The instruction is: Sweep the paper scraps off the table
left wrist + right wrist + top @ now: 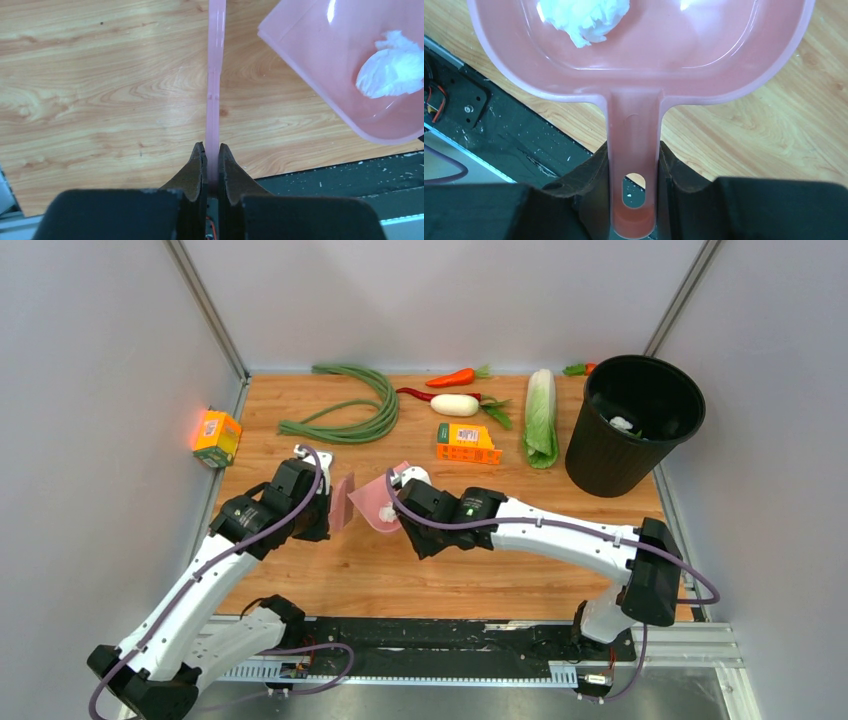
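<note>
Light-brown wood-grain bench [300, 580] closed in by grey walls. At the near middle, left claw [211, 150] pressed together on a thin pink scraper [216, 60], seen edge-on over the wood. Just beside it on the right, right claw [634, 150] clamped on the handle of the pink dustpan [724, 70], pan turned toward the scraper with a small gap between them. Inside the pan, one crumpled white paper wad [584, 17]. Not possible to tell if the pan touches the bench.

Further back, an orange box [467, 443], then a white radish [455, 405], a red chili [425, 394], a carrot [452, 377], with green beans [350, 420] to the left and a napa cabbage [540, 418] to the right. At the far right a black bin [620, 465], a white wad [622, 424] lying inside. At the left edge, a second orange box [216, 437].
</note>
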### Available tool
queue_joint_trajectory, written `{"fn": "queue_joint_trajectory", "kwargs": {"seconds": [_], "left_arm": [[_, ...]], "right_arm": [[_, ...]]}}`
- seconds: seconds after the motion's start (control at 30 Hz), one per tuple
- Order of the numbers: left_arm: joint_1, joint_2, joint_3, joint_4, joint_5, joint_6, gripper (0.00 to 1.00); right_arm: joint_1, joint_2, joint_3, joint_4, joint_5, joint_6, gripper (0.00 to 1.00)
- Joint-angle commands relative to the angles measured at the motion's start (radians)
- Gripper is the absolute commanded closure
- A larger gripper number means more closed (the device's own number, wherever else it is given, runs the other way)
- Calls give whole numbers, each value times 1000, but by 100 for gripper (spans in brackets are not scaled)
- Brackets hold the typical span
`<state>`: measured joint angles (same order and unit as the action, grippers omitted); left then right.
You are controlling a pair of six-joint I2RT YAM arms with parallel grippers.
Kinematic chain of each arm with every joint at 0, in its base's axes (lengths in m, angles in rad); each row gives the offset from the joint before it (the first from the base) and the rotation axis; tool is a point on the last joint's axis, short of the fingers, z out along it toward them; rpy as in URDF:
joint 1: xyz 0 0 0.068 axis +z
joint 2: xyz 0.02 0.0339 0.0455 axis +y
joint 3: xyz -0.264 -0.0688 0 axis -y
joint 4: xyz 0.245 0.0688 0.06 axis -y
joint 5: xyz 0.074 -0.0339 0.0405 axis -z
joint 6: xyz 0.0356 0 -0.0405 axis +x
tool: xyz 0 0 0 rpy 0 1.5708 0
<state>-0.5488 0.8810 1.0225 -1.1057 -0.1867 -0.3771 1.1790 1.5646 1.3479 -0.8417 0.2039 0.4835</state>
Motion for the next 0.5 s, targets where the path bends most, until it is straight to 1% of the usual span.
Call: {"fn": "queue_joint_trajectory", "kwargs": {"seconds": [0.0,0.3,0.47], "left_arm": [[30,-1,-22,90,85,24,100],[32,-14,-27,101,98,29,100],[32,-8,-29,102,109,33,100]], "right_arm": [[-39,-18,71,-33,15,-32,100],[-130,-80,69,-68,40,-63,100],[-222,-135,63,-76,23,-83,100]]}}
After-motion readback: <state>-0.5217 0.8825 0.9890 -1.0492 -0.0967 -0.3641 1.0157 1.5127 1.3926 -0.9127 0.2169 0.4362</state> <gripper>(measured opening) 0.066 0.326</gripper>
